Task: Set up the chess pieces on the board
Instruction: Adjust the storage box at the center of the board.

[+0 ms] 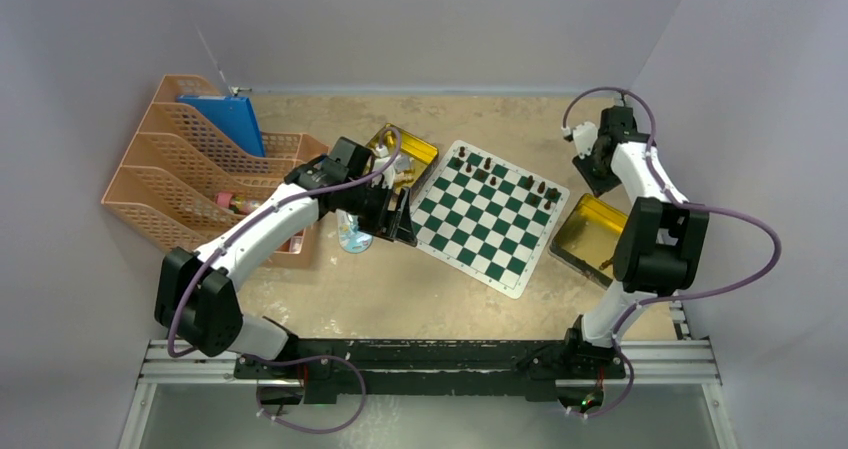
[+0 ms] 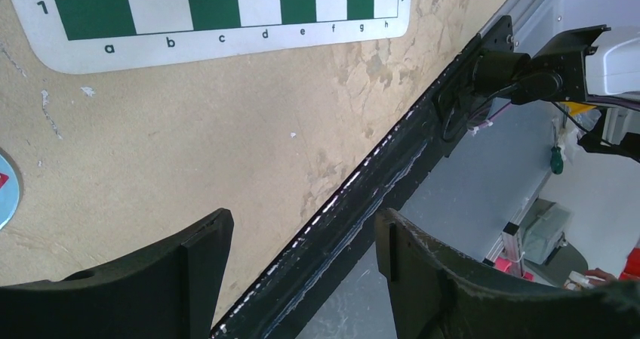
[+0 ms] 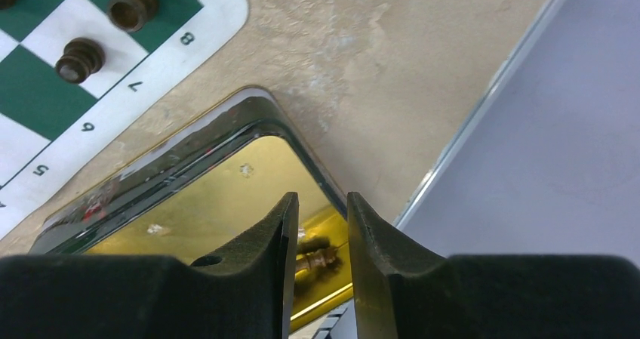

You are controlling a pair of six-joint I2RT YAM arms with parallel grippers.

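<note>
Left gripper (image 2: 302, 218) gapes empty; right gripper (image 3: 321, 203) sits narrowed but empty above 1 dark chess piece (image 3: 317, 260) in the gold tin.

My tan table (image 1: 400, 289) carries the board (image 1: 490, 214) mid-table. A gold tin (image 1: 422, 150) lies at the board's 10 o'clock, a second tin (image 1: 583, 231) at 3 o'clock, and an orange rack (image 1: 180, 184) at 9 o'clock.

green-white checked board (image 1: 488, 219) flat, set askew; several dark brown chess pieces (image 3: 81, 58) upright on rows 7-8.
</note>
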